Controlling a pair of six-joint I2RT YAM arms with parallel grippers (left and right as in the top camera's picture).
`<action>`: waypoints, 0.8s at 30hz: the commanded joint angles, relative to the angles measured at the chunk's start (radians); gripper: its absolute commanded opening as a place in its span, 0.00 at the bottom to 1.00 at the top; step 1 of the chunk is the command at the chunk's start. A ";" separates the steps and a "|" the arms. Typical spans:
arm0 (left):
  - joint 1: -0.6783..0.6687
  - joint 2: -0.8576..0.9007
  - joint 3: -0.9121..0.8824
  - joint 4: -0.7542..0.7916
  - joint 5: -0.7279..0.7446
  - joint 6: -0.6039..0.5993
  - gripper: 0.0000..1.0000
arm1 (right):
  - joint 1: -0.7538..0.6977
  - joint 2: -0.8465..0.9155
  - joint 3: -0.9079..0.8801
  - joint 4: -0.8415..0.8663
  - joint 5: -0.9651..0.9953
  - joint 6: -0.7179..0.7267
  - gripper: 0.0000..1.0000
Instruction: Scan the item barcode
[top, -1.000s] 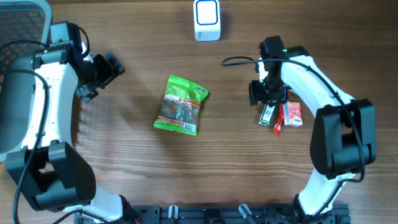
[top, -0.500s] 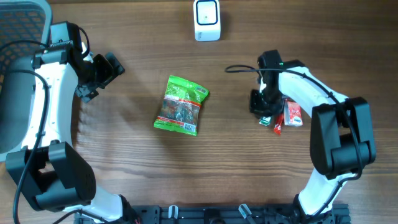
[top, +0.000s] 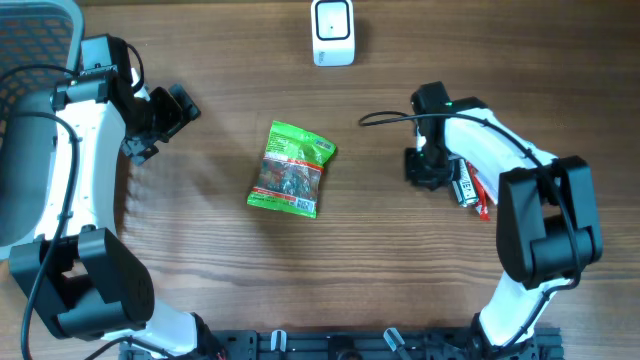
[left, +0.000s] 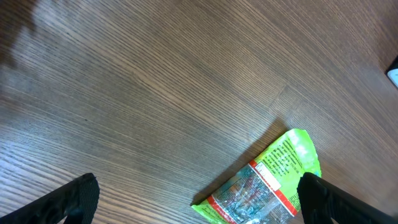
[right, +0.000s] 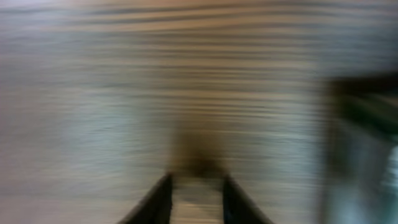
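Midway down the right side of the overhead view, the right gripper (top: 428, 170) is nose-down on the table (top: 200, 260), just left of a clutch of small packets (top: 467, 187), one pale, one red, lying close together beside the arm. Its own wrist camera is a smear of motion blur, but the two fingers show at the bottom edge with only a narrow slit between them and bare wood in it (so nothing gripped, as far as I can see). This reads as a clearing step: pushing the packets aside to the right, not holding one. Mid-frame lies a green snack bag (top: 290, 170), flat and untouched, well apart from either arm. Upper left, the left gripper (top: 163, 117) hangs with jaws spread wide and empty, the bag in the lower right of its view. Top centre sits the white scanner (top: 331, 32). Next, I'd say: spread the jaws, leave the packets, go left and straddle the green bag, close, lift, then carry it up-frame, barcode turned to the scanner.
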 joint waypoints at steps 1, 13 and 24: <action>0.002 0.008 -0.003 0.000 0.008 0.008 1.00 | 0.063 -0.015 0.009 0.056 -0.346 -0.079 0.41; 0.002 0.008 -0.003 0.000 0.008 0.008 1.00 | 0.225 -0.017 0.009 0.315 -0.475 0.003 0.61; 0.002 0.008 -0.003 0.022 0.016 0.004 1.00 | 0.081 -0.024 0.008 0.183 -0.562 -0.211 0.72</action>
